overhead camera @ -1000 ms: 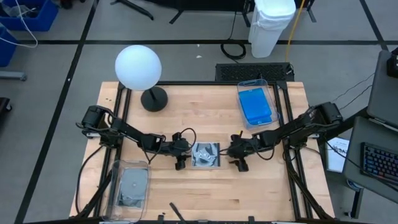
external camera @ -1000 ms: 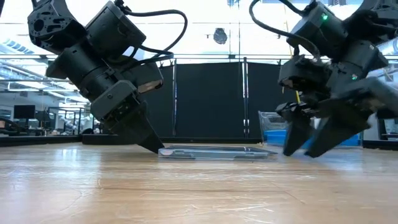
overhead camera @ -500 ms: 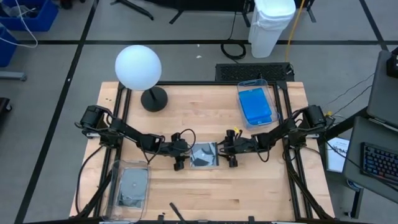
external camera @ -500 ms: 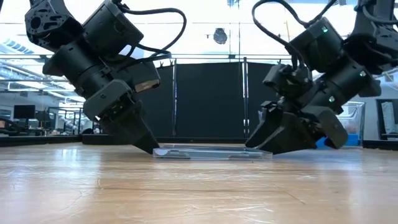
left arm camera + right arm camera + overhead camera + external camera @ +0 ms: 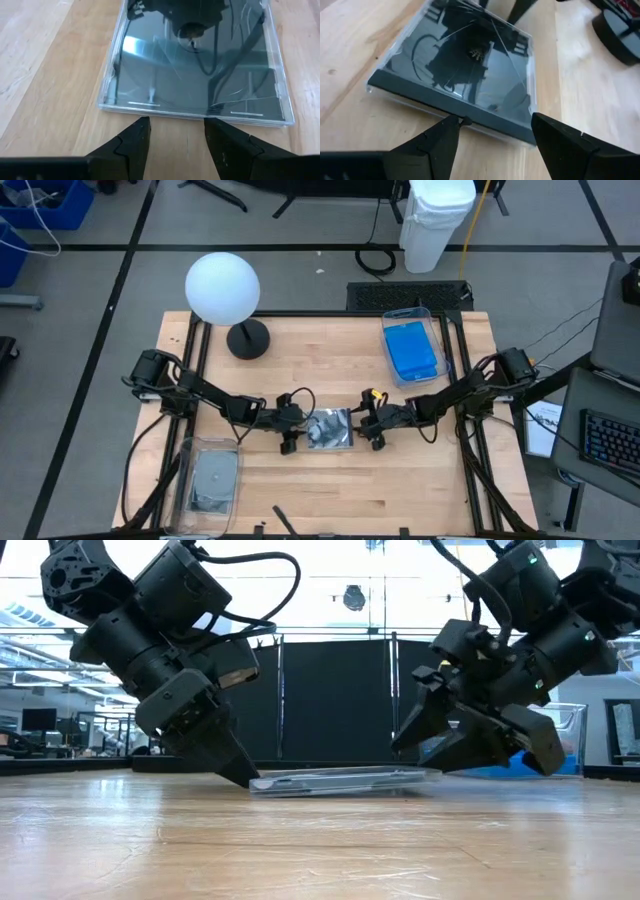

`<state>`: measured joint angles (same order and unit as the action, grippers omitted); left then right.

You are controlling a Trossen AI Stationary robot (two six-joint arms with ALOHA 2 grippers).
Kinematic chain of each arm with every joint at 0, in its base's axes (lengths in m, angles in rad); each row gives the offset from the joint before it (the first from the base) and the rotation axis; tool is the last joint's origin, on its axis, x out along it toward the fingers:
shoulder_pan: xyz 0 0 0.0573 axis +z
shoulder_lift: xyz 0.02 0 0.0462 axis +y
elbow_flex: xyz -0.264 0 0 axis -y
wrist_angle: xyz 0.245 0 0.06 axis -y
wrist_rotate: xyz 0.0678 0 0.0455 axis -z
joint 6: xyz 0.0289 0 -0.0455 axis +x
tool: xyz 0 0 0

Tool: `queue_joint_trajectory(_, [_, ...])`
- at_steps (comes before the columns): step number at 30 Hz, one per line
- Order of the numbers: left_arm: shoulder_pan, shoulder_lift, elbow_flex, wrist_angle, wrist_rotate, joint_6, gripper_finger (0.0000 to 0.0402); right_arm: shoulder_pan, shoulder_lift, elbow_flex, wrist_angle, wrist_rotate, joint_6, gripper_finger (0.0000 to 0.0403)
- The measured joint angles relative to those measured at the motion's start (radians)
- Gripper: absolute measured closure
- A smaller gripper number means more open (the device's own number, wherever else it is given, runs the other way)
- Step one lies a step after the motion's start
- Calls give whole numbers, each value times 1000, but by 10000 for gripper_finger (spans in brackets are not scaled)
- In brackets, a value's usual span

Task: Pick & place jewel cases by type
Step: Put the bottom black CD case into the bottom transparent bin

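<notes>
High view: dark case (image 5: 330, 429) lay mid-tabletop (image 5: 300, 360) | left fingers (image 5: 291, 432) open at one edge, right fingers (image 5: 372, 431) open at opposite edge, that side slightly raised | risk: case could slip, being thin and smooth.

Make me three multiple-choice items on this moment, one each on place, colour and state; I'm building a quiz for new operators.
1. Where is the dark jewel case?
A. in the right bin
B. between both tools, mid-table
C. under the lamp

2. What colour are the cases in the right bin?
A. blue
B. red
C. black

3. How is the right tool?
A. shut on the case
B. out of view
C. open

B: the left tool and right tool flank it.
A: blue cases fill it.
C: fingers spread at the case's edge.
</notes>
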<state>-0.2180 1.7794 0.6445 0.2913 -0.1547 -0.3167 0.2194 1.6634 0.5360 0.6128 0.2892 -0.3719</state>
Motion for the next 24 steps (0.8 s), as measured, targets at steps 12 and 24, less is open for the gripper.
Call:
queue_joint_trajectory(12, [0, -1, -2, -6, -7, 3, 206, 20, -2, 62, -62, 22, -82, 161])
queue_joint_trajectory(24, [2, 1, 2, 9, 17, -36, 206, 23, -9, 77, -331, -14, 252, 161])
